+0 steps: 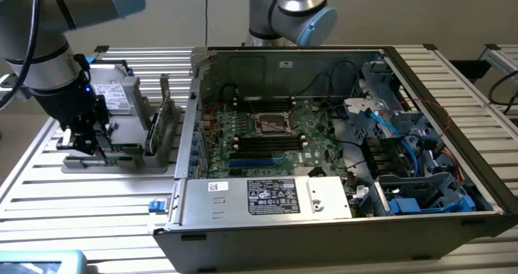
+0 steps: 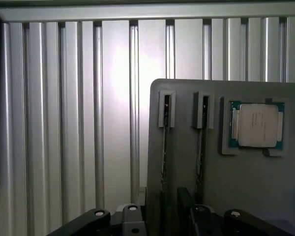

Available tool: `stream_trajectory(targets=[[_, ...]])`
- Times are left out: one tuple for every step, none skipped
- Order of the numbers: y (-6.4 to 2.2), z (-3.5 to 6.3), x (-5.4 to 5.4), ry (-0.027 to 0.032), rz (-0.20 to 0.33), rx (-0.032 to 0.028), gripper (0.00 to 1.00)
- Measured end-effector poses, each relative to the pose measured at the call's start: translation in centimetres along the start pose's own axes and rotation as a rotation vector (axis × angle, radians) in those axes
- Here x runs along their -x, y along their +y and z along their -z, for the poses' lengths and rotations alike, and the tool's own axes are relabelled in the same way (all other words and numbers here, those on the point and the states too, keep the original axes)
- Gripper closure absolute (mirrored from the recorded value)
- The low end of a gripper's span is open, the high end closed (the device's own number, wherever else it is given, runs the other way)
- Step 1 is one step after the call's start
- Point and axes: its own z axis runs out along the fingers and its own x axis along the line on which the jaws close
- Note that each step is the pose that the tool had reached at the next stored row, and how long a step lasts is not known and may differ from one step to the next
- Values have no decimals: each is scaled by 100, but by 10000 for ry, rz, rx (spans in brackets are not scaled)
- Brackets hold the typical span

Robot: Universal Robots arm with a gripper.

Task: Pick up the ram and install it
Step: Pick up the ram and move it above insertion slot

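Here, the gripper (image 1: 84, 142) hangs spread over the grey holder (image 1: 137, 162); the wrist view adds its 2 slotted ram sticks (image 2: 164, 147) and CPU (image 2: 257, 125).

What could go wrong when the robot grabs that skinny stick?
1. The ram stands on edge in the gray holder, right beside a second stick. The open fingers could bump that neighbour.
2. The ram is thin, so a crooked grip might tilt it or jam it in its slot.
3. The computer case is crowded, with cables near the memory slots, so the stick could snag there.
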Motion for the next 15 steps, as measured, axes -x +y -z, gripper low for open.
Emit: stream_trajectory(targets=[[1, -13, 5, -12, -5, 5, 62], [1, -28, 14, -20, -11, 8, 62], [1, -43, 19, -24, -16, 12, 62], [1, -59, 20, -28, -22, 18, 62], [2, -74, 21, -31, -32, 31, 62], [2, -89, 23, -31, -45, 43, 62], [2, -103, 30, -30, -56, 58, 62], [3, -116, 36, -29, -69, 78, 62], [2, -127, 37, -28, -77, 101, 62], [3, -137, 38, -29, -83, 120, 62], [3, -146, 38, -28, -86, 146, 62], [3, -156, 38, -27, -91, 175, 62], [4, -167, 39, -26, -95, 197, 62], [4, -177, 39, -26, -98, 209, 62], [4, -186, 39, -26, -101, 214, 62]])
